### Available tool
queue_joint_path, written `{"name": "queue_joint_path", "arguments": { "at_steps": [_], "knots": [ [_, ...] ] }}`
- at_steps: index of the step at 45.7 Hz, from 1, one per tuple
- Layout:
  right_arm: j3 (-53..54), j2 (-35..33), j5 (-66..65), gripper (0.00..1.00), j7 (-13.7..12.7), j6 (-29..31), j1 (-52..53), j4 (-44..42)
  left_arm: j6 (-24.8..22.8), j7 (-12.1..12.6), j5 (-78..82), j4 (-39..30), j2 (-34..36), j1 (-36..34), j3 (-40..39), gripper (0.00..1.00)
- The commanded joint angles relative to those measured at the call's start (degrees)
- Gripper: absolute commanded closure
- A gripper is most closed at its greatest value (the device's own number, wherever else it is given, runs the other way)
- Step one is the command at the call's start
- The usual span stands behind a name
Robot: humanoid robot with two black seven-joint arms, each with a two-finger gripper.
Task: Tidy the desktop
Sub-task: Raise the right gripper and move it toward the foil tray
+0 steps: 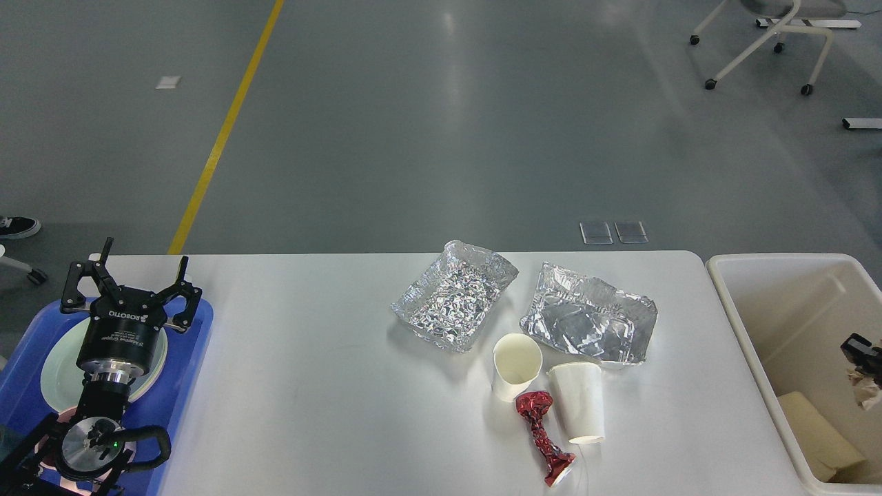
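The white desktop (310,386) holds two crumpled foil trays (455,296) (589,324), two white paper cups (515,365) (580,403) and a twisted red foil wrapper (541,437) at centre right. My left gripper (134,272) is open and empty above the blue tray (196,331) at the left. My right gripper (861,351) shows only as a sliver at the right edge, over the cream bin (792,303). It is shut on a crumpled brown paper (867,393) that hangs below it inside the bin.
A pale green plate (55,358) lies in the blue tray under my left arm. A cream block (820,434) lies in the bin. Grey floor with a yellow line (227,124) and a chair base (765,41) lie beyond the table.
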Motion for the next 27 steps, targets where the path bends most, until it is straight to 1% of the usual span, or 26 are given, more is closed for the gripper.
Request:
{"name": "queue_joint_path", "arguments": {
  "at_steps": [1, 7, 12, 19, 27],
  "knots": [
    [5.4, 4.6, 0.0, 1.0, -0.2, -3.8, -9.3, -8.7, 0.0, 0.0, 0.0, 0.0, 0.0, 0.0, 0.0, 0.04],
    [7.0, 10.1, 0.5, 1.0, -0.3, -4.5, -15.1, -16.3, 0.0, 0.0, 0.0, 0.0, 0.0, 0.0, 0.0, 0.04],
    [7.1, 13.3, 0.8, 1.0, -0.4, -5.7, -18.3, -20.2, 0.0, 0.0, 0.0, 0.0, 0.0, 0.0, 0.0, 0.04],
    [6.9, 16.1, 0.8, 1.0, -1.2, -7.3, -20.5, -21.6, 0.0, 0.0, 0.0, 0.0, 0.0, 0.0, 0.0, 0.04],
    [7.1, 16.2, 0.8, 1.0, -1.2, -7.6, -20.9, -21.4, 0.0, 0.0, 0.0, 0.0, 0.0, 0.0, 0.0, 0.04]
  ]
}}
